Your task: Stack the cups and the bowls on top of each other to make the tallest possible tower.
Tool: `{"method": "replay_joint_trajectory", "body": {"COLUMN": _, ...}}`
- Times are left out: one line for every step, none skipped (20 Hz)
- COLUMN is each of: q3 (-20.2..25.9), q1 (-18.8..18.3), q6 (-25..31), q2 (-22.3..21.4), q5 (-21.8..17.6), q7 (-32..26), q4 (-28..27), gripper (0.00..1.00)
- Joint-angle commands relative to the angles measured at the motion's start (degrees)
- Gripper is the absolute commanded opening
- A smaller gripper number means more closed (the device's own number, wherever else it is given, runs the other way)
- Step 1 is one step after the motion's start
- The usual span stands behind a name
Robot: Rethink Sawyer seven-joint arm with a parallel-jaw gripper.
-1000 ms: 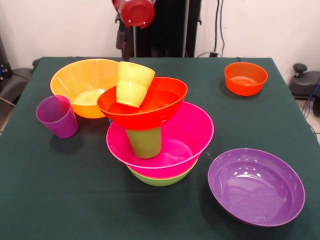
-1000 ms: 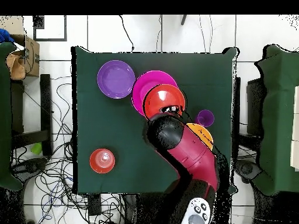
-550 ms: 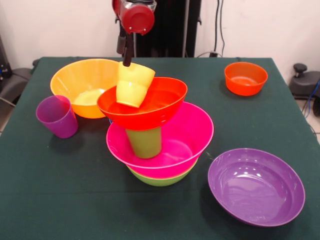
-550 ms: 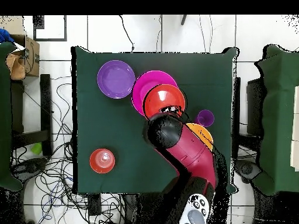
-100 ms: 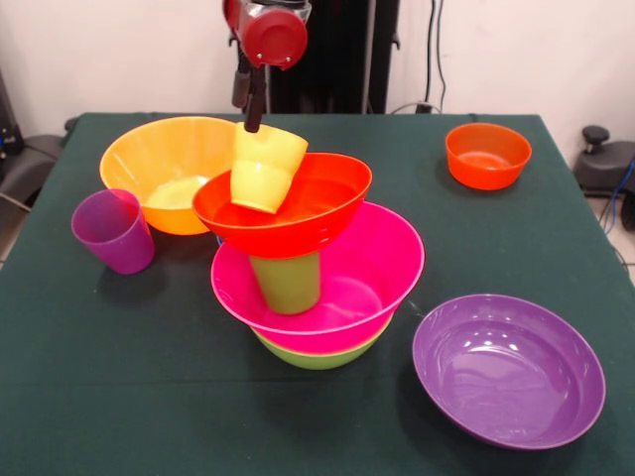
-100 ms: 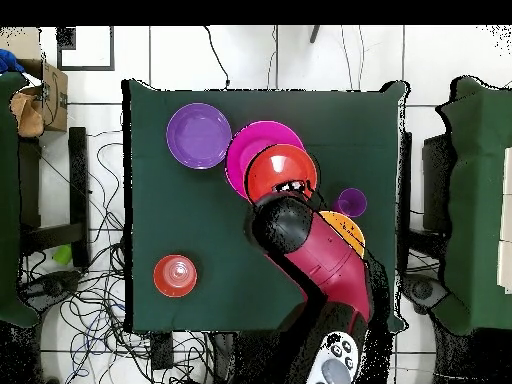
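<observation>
Currently the tower (image 5: 308, 268) stands near the middle of the surface (image 5: 119, 397): a lime green bowl (image 5: 317, 354) at the base, a pink bowl (image 5: 372, 273) nested in it, a green cup (image 5: 288, 283) propping a tilted red-orange bowl (image 5: 298, 208), and a yellow cup (image 5: 263, 167) leaning against that bowl's far rim. The hand (image 5: 254, 104) hangs at the yellow cup's rim; its parts are apart. Open room lies toward the near edge, while the large orange bowl (image 5: 164, 164) and purple cup (image 5: 114, 231) crowd one side, and the purple bowl (image 5: 508, 369) and small red-orange bowl (image 5: 487, 156) the other.
</observation>
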Motion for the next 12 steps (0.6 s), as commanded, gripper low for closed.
{"method": "replay_joint_trajectory", "body": {"q3": 8.7, "q1": -0.8, "q6": -4.3, "q2": 4.0, "q5": -0.5, "q7": 7.7, "q4": -1.0, "gripper": 1.0}}
{"method": "replay_joint_trajectory", "body": {"q3": 9.3, "q1": -1.1, "q6": -5.6, "q2": 4.0, "q5": -0.2, "q7": 7.9, "q4": -0.7, "gripper": 1.0}}
{"method": "replay_joint_trajectory", "body": {"q3": 9.4, "q1": -1.1, "q6": -5.9, "q2": 4.2, "q5": -0.1, "q7": 8.1, "q4": -0.8, "gripper": 1.0}}
{"method": "replay_joint_trajectory", "body": {"q3": 9.1, "q1": -1.0, "q6": -5.7, "q2": 4.5, "q5": 0.0, "q7": 8.4, "q4": -1.2, "gripper": 1.0}}
{"method": "replay_joint_trajectory", "body": {"q3": 8.9, "q1": -0.8, "q6": -5.4, "q2": 4.6, "q5": 0.1, "q7": 8.7, "q4": -1.4, "gripper": 1.0}}
{"method": "replay_joint_trajectory", "body": {"q3": 8.8, "q1": -0.6, "q6": -5.4, "q2": 4.7, "q5": 0.3, "q7": 9.1, "q4": -1.5, "gripper": 1.0}}
{"method": "replay_joint_trajectory", "body": {"q3": 8.7, "q1": -0.4, "q6": -5.4, "q2": 4.7, "q5": 0.4, "q7": 9.2, "q4": -1.6, "gripper": 1.0}}
{"method": "replay_joint_trajectory", "body": {"q3": 8.7, "q1": -0.4, "q6": -5.5, "q2": 4.7, "q5": 0.4, "q7": 9.3, "q4": -1.6, "gripper": 1.0}}
{"method": "replay_joint_trajectory", "body": {"q3": 8.8, "q1": -0.4, "q6": -5.6, "q2": 4.7, "q5": 0.4, "q7": 9.3, "q4": -1.6, "gripper": 1.0}}
{"method": "replay_joint_trajectory", "body": {"q3": 8.8, "q1": -0.4, "q6": -5.8, "q2": 4.8, "q5": 0.5, "q7": 9.4, "q4": -1.7, "gripper": 1.0}}
{"method": "replay_joint_trajectory", "body": {"q3": 9.1, "q1": -0.4, "q6": -6.4, "q2": 4.9, "q5": 0.6, "q7": 9.5, "q4": -1.6, "gripper": 1.0}}
{"method": "replay_joint_trajectory", "body": {"q3": 9.2, "q1": -0.5, "q6": -6.7, "q2": 5.1, "q5": 0.6, "q7": 9.5, "q4": -1.7, "gripper": 1.0}}
